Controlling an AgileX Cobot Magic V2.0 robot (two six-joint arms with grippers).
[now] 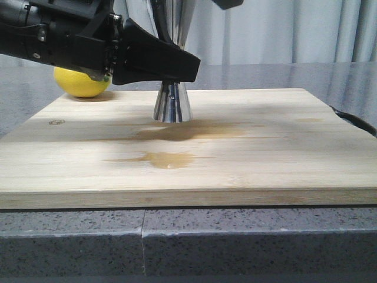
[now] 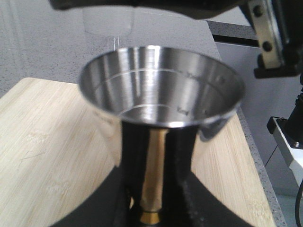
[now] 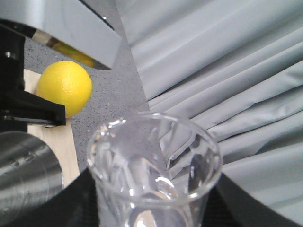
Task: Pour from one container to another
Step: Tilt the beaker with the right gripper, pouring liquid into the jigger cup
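Left gripper [image 1: 171,73]: clamped on the steel jigger [image 1: 172,103], upright on the wooden board [image 1: 265,147]
Right gripper [image 3: 151,208]: holding the glass beaker [image 3: 154,165]
Around: lemon [image 1: 81,82] behind left gripper; wet stains [image 1: 168,159] on board

My left gripper [image 1: 171,73] closes round the jigger's [image 1: 172,105] waist from the left; the jigger stands upright on the board [image 1: 265,147], toward its back edge. A lemon [image 1: 79,84] sits on the board's back-left corner. My right gripper [image 3: 156,213] holds the beaker [image 3: 154,165] up beside the jigger's rim.
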